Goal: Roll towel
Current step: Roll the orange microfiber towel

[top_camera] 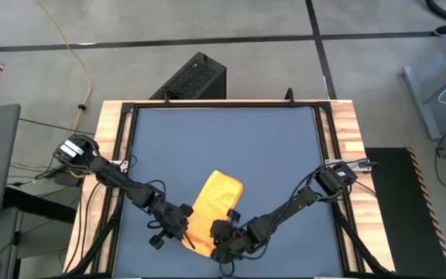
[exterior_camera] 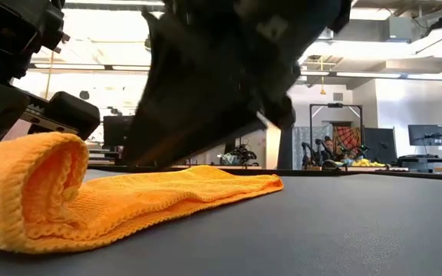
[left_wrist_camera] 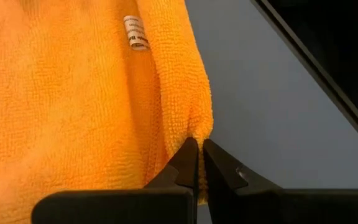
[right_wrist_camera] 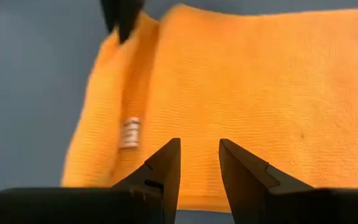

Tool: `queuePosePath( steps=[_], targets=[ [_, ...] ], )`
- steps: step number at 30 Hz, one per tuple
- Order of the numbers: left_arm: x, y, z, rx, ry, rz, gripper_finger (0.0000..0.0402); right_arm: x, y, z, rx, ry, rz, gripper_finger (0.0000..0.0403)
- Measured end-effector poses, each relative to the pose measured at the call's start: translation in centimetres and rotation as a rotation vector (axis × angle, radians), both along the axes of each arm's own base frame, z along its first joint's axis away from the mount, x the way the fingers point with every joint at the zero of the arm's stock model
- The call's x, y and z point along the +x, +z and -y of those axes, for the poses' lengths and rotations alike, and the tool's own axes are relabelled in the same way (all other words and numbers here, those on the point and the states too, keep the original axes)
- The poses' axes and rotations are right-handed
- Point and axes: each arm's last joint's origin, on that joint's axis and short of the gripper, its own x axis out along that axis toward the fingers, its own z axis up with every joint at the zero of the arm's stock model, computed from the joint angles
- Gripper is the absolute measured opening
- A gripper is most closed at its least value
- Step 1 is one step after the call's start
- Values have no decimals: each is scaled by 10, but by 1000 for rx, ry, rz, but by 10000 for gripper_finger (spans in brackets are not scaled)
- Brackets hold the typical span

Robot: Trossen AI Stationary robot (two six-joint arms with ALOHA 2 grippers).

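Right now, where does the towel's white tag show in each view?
High view: tag not discernible on the towel.
Low view: not visible.
Left wrist view: tag near the top, beside the folded edge.
Right wrist view: tag at left, by the same fold.
Shared landmark: that folded edge.

Looped, nubbly terry cloth of the towel [left_wrist_camera: 73, 112] on the smooth matt tabletop [top_camera: 231, 143], framed in grained wood.

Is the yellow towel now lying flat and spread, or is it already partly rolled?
Partly rolled. In the low view one end of the towel curls up into a thick loop, while the rest lies flat on the dark blue tabletop.
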Motion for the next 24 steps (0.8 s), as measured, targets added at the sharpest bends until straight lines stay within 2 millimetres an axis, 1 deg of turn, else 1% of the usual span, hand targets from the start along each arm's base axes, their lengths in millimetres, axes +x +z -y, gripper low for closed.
queuePosePath(
  steps=[5,13,18,21,24],
  targets=[
    [0,0,0,-10,11,-14,0,-1,-15,15,-12,-35,-38,138],
    [-1,0,0,-18,8,-27,0,-5,-28,27,-31,-70,-73,138],
    [2,0,-4,-1,88,-28,0,-3,-28,34,-87,-23,-92,138],
    [4,0,-7,-2,104,-29,0,-3,-23,42,-122,-12,-119,138],
    [6,0,-11,-7,125,-34,0,-6,-15,46,-142,-8,-141,138]
  ],
)
